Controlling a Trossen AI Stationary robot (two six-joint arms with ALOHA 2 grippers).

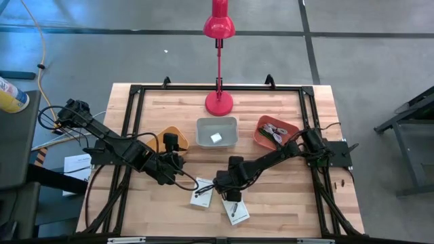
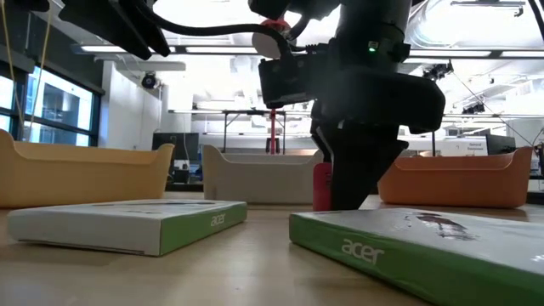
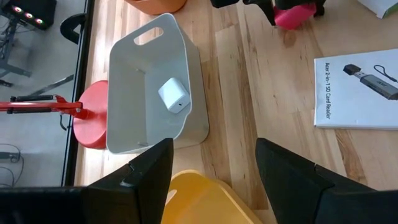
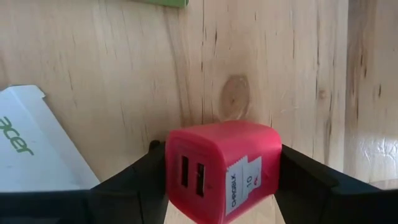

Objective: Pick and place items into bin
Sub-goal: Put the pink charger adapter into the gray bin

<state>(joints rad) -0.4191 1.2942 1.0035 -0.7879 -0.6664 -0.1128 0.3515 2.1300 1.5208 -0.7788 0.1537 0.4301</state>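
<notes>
A: High view, bench: right gripper [image 1: 228, 194] is low over the wooden table [image 1: 285, 196], between two flat white printed boxes, one [image 1: 202, 192] toward the left arm, the other [image 1: 236, 211] nearer the table's front edge.

B: Right wrist view: a pink-red cube-shaped USB charger [image 4: 222, 171] sits between the dark fingers [image 4: 140, 180], one at each flank. Whether they press it or only flank it, cannot tell.

A: Left gripper [image 3: 213, 168] hangs with fingers spread, nothing between them, above the rim of a yellow plastic bin [image 3: 199, 199].

B: Just beyond it stands a grey plastic bin [image 3: 124, 74]; a white cube-shaped charger [image 3: 173, 95] lies inside. An orange bin [image 1: 260, 129] holding small bits is beside it, toward the right arm.

A: Red desk lamp [image 1: 219, 68] stands behind the grey bin.
</notes>
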